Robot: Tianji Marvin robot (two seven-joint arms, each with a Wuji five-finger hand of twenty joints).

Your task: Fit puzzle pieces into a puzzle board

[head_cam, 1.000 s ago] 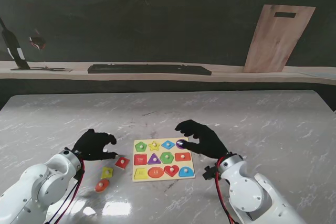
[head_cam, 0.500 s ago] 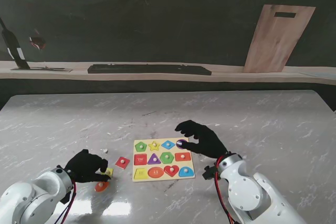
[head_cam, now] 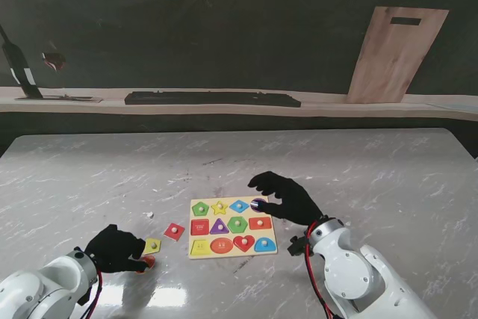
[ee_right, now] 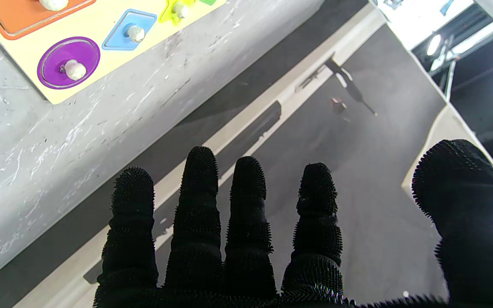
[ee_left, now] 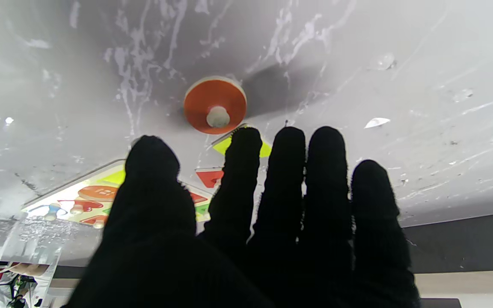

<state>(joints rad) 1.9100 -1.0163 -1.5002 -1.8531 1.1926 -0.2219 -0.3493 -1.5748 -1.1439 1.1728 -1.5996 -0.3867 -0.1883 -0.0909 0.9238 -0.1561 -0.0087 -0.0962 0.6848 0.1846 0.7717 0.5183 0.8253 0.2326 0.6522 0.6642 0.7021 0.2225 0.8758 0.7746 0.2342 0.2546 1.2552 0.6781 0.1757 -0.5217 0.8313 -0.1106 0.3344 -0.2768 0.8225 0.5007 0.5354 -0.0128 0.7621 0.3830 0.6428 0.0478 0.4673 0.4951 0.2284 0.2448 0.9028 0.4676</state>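
Orange piece (ee_left: 215, 105) low left of frame, under left hand (head_cam: 116, 249), fingers spread, grasping nothing, poised to pick; right hand (head_cam: 287, 196) released beside puzzle board (head_cam: 232, 252).

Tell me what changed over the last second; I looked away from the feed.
The left hand pulled back toward me, from beside the red piece to the orange piece, its fingers now right at it. The wrist view shows that piece lying free, not gripped. The right hand, puzzle board and yellow piece stayed put.
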